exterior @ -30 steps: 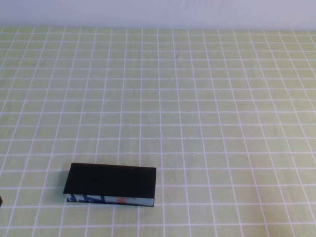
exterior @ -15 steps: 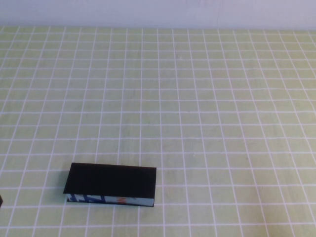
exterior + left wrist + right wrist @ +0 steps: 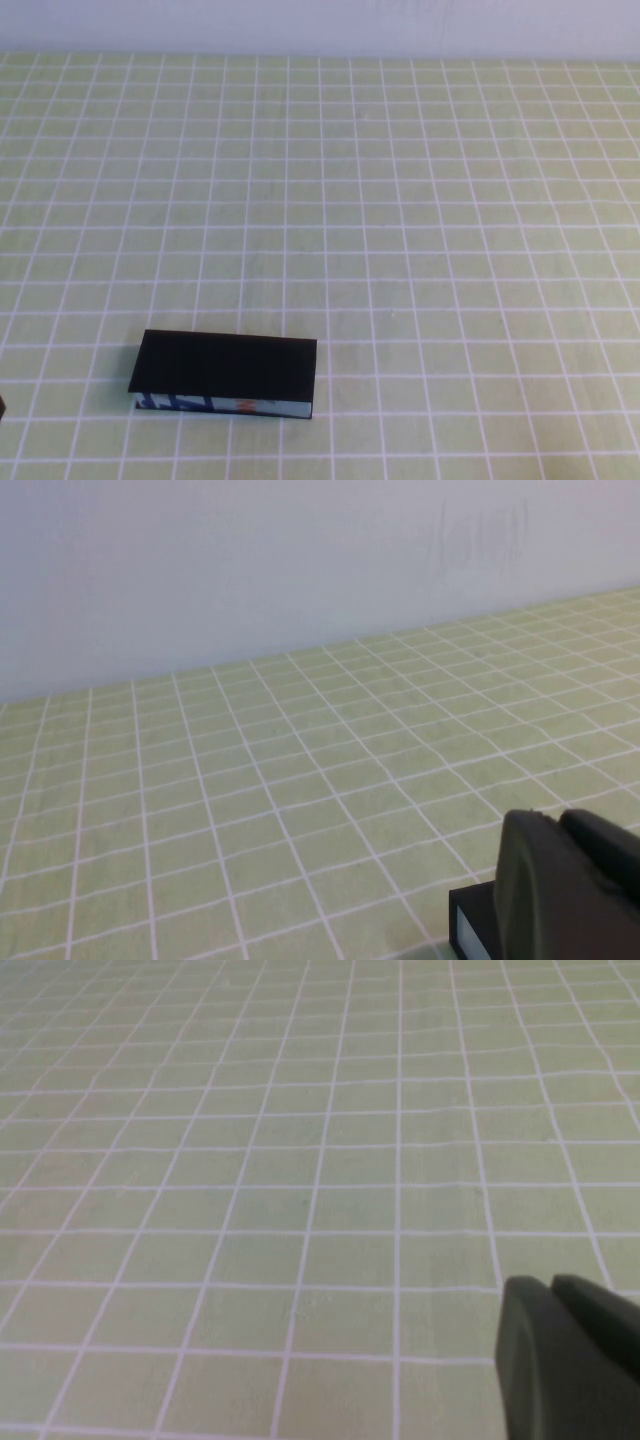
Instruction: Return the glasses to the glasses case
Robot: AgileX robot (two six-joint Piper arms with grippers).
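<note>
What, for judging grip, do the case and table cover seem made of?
Glasses case: matte black, board or plastic probably; flat lid, crisp edges. Table cover: checked cloth or vinyl, unclear. Left tool near the case; right tool above the cover.

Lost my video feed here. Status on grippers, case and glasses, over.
Left gripper raised near glasses case, right gripper over bare checked tablecloth. Case lid shut. Glasses not visible. Nothing in the way.

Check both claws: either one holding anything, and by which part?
Nothing held. Left claw sits shut near the closed glasses case; right claw sits shut over bare tablecloth. No glasses visible.
</note>
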